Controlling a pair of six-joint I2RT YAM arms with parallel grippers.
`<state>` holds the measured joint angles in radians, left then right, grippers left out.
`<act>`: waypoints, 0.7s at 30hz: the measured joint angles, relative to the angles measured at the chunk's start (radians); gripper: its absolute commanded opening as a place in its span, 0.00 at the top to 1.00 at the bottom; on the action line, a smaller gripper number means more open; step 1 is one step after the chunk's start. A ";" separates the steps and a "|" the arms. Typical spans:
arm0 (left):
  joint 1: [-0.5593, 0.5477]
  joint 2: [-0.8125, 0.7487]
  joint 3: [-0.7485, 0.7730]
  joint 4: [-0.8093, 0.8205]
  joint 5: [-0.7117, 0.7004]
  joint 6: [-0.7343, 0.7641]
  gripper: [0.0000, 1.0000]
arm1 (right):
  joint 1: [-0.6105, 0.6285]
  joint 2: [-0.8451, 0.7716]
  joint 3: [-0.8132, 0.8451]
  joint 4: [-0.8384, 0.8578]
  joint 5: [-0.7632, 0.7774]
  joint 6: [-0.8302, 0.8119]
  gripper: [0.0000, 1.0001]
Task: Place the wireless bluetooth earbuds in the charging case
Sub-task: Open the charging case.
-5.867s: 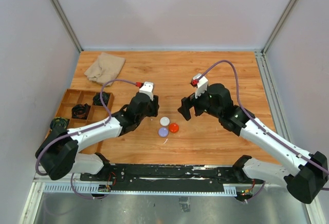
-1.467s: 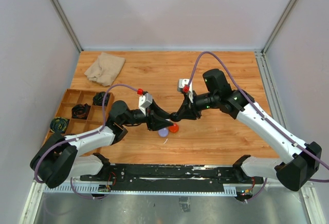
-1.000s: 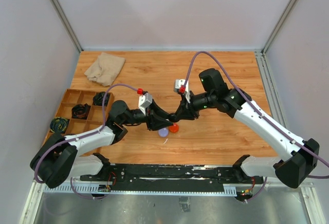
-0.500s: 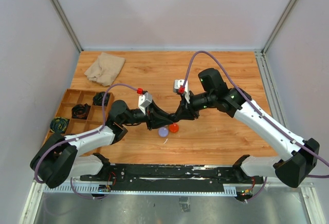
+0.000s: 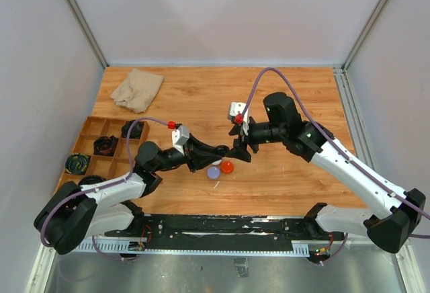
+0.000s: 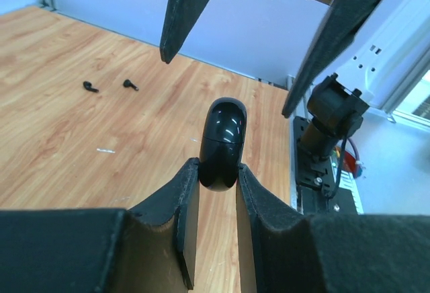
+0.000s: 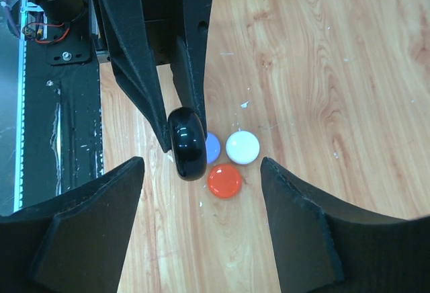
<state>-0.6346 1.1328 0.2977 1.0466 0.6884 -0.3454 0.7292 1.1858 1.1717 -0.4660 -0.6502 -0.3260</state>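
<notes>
My left gripper (image 6: pixel 218 172) is shut on a glossy black round charging case (image 6: pixel 223 138) and holds it on edge above the table. The case also shows in the right wrist view (image 7: pixel 187 143), between the left fingers (image 7: pixel 144 71). My right gripper (image 7: pixel 201 165) is open and empty, its jaws spread wide on either side of the case without touching it. Two tiny black earbuds (image 6: pixel 90 87) (image 6: pixel 130 85) lie on the wood further off in the left wrist view. In the top view the two grippers (image 5: pixel 225 150) (image 5: pixel 242 144) meet at the table's middle.
Three round pucks lie under the grippers: lilac (image 7: pixel 211 149), white (image 7: pixel 242 147), red (image 7: pixel 224 181). A wooden compartment tray (image 5: pixel 86 132) sits at the left edge. A beige cloth (image 5: pixel 138 88) lies at the back left.
My left arm has risen and moved a little to the right, still holding the black case. My right gripper has drawn a little left and closer to it.
</notes>
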 measured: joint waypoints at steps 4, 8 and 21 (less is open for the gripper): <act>0.000 -0.023 -0.032 0.049 -0.032 0.000 1.00 | 0.031 -0.026 -0.030 0.058 0.035 0.014 0.23; 0.000 -0.039 -0.051 0.093 -0.047 0.001 1.00 | 0.044 -0.026 -0.048 0.098 0.061 0.020 0.22; 0.000 -0.044 -0.089 0.205 -0.028 0.024 1.00 | 0.058 -0.018 -0.068 0.168 0.122 0.042 0.19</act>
<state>-0.6342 1.0889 0.2089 1.2514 0.6601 -0.3210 0.7876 1.1675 1.1038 -0.2977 -0.5278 -0.2844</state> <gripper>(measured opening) 0.275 0.807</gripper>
